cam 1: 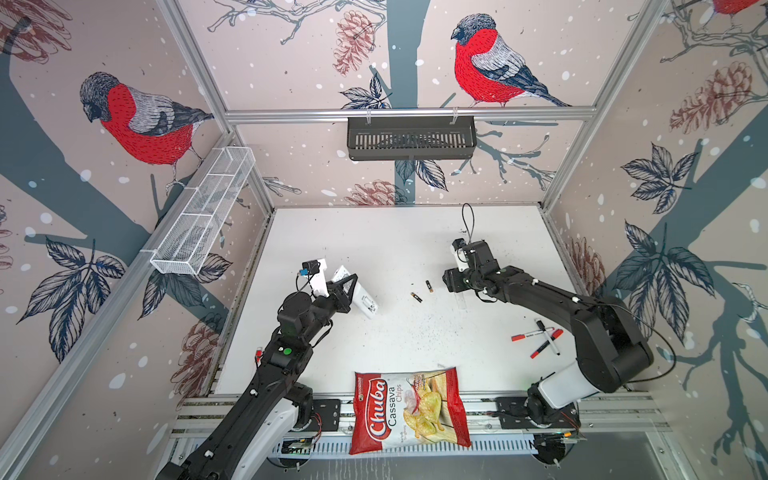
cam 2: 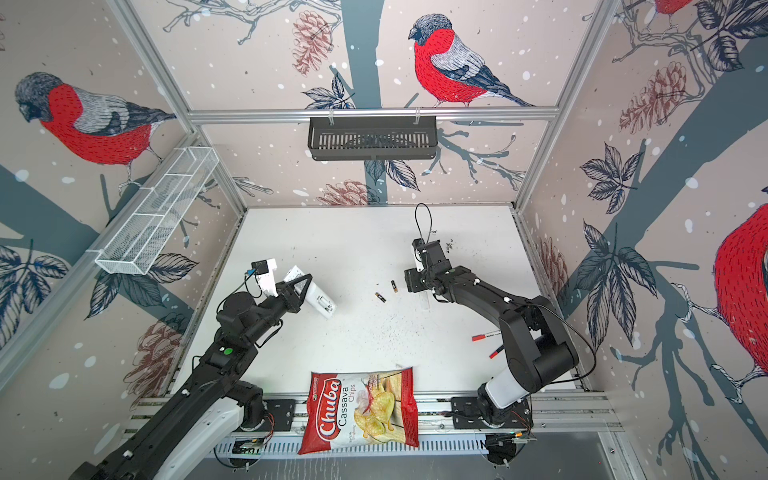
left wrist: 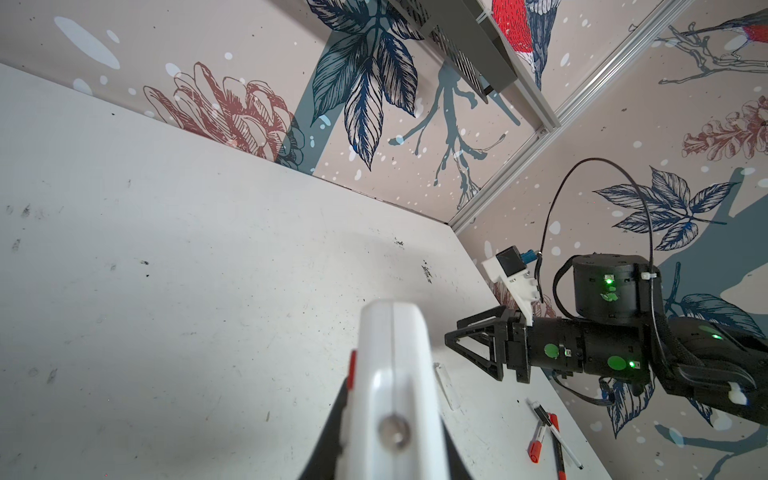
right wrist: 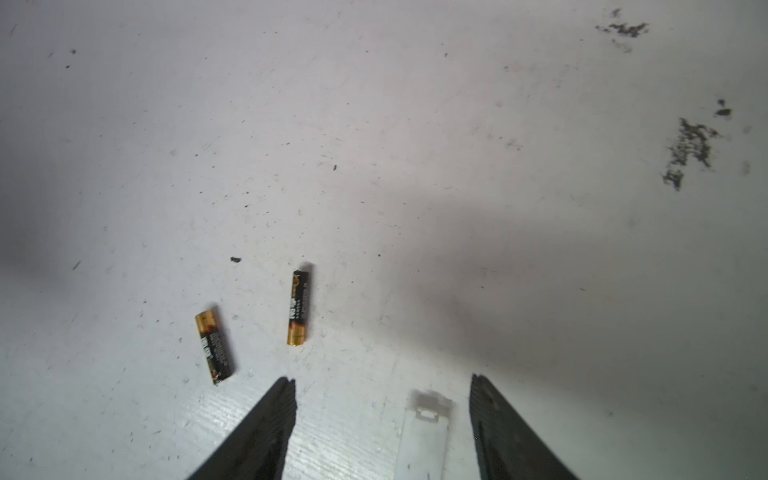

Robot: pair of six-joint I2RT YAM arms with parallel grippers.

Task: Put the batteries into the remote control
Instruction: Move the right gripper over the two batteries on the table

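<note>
Desk (cam 1: pixel 395 241) entry, biggest item first: what lies at the near edge? — K.

Chips bag (cam 1: pixel 409 409), red and white, lying flat, its lower part over the rail. — M.

Remote control? — K.

White remote control (cam 1: pixel 362 298), held tilted left of desk centre in both top views. Left fingers (cam 1: pixel 348 286) are clenched on it near mid-length. The left wrist view shows its rounded end (left wrist: pixel 395 365) between them. — M.

Right fingers? — K.

Right fingers (right wrist: pixel 262 432) are released and spread wide. A clear battery cover (right wrist: pixel 424 432) lies flat on the desk between them, touching neither. Red-capped markers (cam 1: pixel 540 337) are heaped by that arm's elbow. — M.

Batteries? — K.

Both batteries (cam 1: pixel 416 296) are loose on the desk, near each other but not touching, between the remote control and the right fingers. Their gold ends point opposite ways. — M.
</note>
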